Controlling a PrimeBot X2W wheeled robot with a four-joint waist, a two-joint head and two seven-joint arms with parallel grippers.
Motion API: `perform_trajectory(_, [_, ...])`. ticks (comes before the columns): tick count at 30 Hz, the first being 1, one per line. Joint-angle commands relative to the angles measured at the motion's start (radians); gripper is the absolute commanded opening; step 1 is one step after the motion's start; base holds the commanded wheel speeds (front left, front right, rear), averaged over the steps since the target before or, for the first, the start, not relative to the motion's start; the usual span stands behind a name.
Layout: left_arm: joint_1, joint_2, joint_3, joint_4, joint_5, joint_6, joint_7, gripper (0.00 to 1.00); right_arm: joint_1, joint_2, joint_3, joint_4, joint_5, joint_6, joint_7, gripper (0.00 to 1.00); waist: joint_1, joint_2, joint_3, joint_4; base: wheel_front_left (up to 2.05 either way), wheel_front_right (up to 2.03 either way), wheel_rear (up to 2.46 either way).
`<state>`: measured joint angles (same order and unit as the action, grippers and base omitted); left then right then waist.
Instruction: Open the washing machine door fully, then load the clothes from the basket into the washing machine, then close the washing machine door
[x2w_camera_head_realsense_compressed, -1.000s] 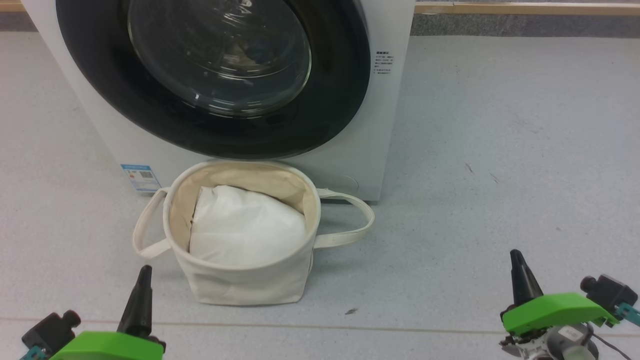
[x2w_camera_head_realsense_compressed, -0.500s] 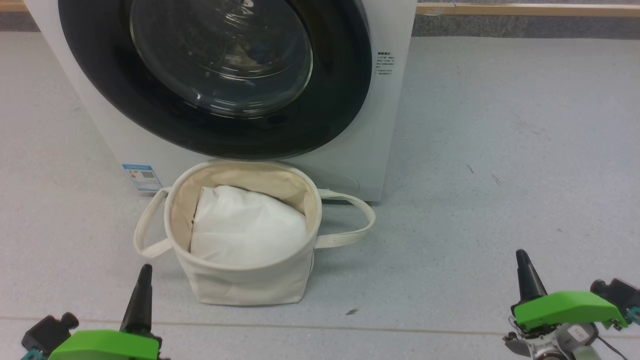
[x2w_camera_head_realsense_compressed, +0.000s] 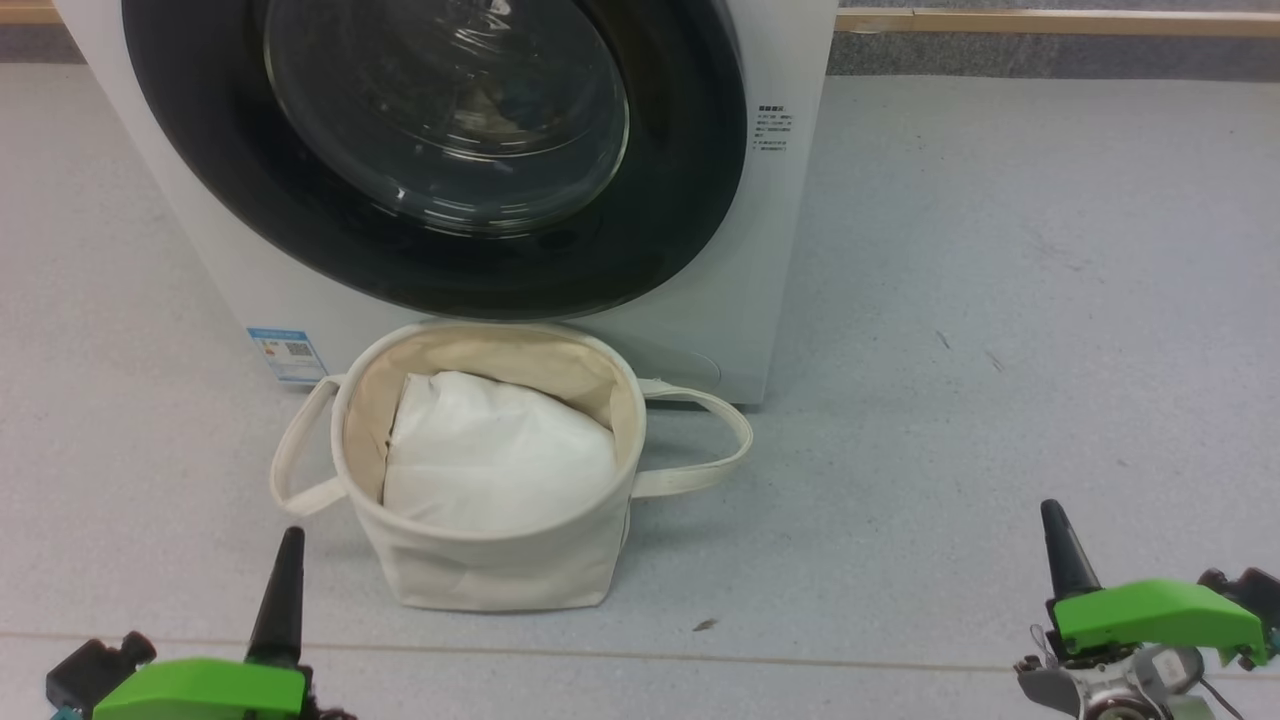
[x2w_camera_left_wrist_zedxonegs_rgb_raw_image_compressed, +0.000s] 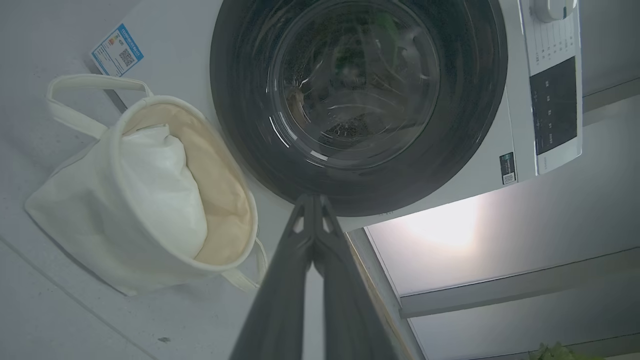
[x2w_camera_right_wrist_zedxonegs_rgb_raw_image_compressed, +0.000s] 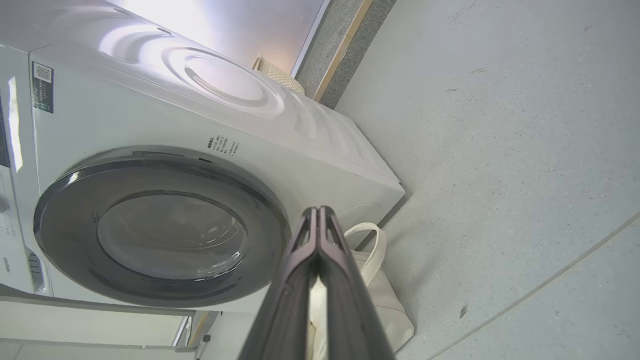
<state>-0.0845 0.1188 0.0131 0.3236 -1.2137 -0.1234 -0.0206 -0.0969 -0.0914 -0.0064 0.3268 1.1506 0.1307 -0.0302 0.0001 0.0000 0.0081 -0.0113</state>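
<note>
Parked near, left pincer (x2w_camera_head_realsense_compressed: 288, 548) and right pincer (x2w_camera_head_realsense_compressed: 1057, 522) pressed together, empty, flanking basket (x2w_camera_head_realsense_compressed: 490, 570) set before shut door (x2w_camera_head_realsense_compressed: 445, 120), presumably for short transfers.

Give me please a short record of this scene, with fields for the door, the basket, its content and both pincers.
door: washing machine door closed
basket: upright on the floor, in front of the washing machine
content: white cloth bundle
left pincer: shut, empty, beside the basket, not touching it
right pincer: shut, empty, far right of the basket
</note>
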Motion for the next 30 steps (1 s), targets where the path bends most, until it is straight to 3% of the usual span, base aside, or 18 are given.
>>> perform_trajectory(1, [-0.031, 0.004, 0.032, -0.041, -0.027, -0.005, 0.009, 0.00, -0.024, 0.000, 0.002, -0.041, 0.031, 0.000, 0.010, 0.00, 0.0000, 0.0000, 0.000, 0.000, 0.00, 0.00, 0.00])
perform_trajectory(30, [-0.026, -0.043, 0.076, -0.065, -0.263, -0.006, 0.089, 0.00, -0.015, 0.024, -0.066, -0.067, 0.307, 0.000, 0.094, 0.00, -0.0001, 0.0000, -0.003, 0.007, 0.00, 0.00, 0.00])
